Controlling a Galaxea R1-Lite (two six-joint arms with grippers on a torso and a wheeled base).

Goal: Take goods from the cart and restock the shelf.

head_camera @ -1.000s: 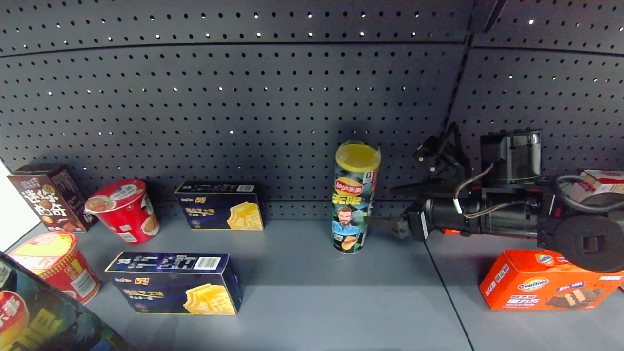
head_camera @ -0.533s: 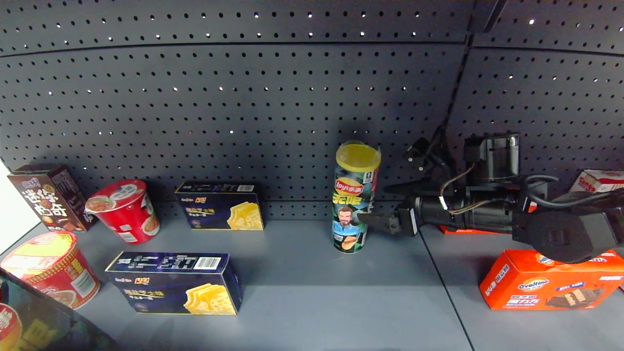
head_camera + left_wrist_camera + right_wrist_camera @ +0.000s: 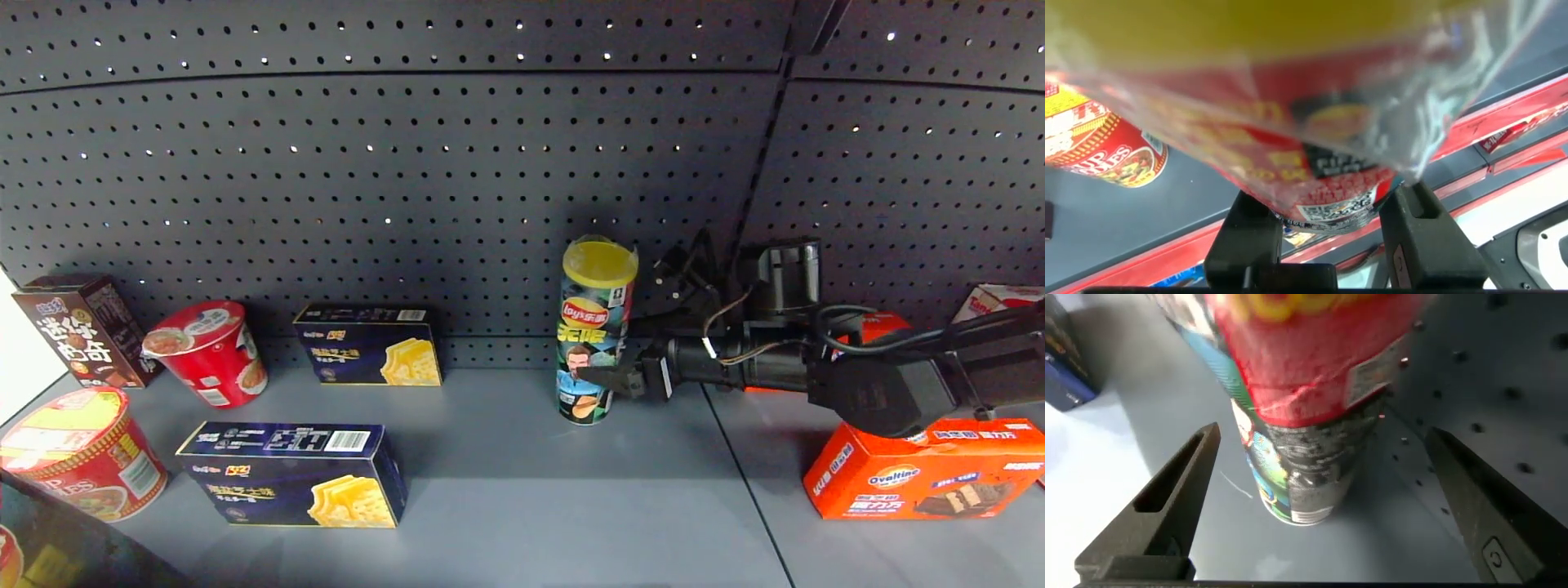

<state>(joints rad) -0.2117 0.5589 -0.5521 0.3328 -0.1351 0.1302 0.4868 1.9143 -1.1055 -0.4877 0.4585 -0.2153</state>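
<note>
Your left end effector (image 3: pixel 1331 222) is clenched on a Lay's chip can, which I judge is not yet shelved. Just right of centre in the head view, another can (image 3: pixel 596 327) stands on the shelf (image 3: pixel 506 490), long axis vertical, yellow lid up. Your right end effector (image 3: pixel 1323 441) is spread wide, one finger on each side of the can and clear of it. That item looks stocked.
</note>
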